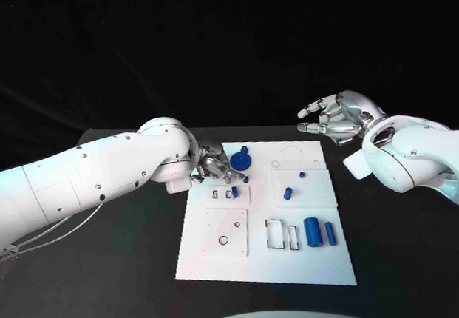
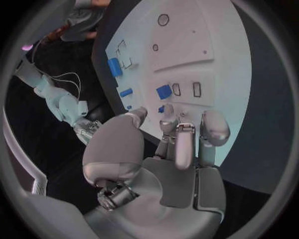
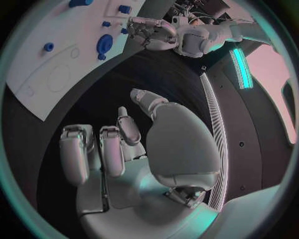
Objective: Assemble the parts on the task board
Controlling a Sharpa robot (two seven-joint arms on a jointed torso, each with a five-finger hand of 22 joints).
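Parts (image 1: 314,232) lie on task board (image 1: 261,264); left hand (image 1: 213,168) fingertips just by small blue piece (image 1: 236,192), grip can't tell. Right hand (image 1: 337,118) fingers apart, empty. Risk: I nudge piece off slot.

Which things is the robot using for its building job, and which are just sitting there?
For the job:
task board
big round blue part
two blue cylinders
small blue part
left hand, over the board's far corner
right hand, off the board, holding nothing

Just there:
black table
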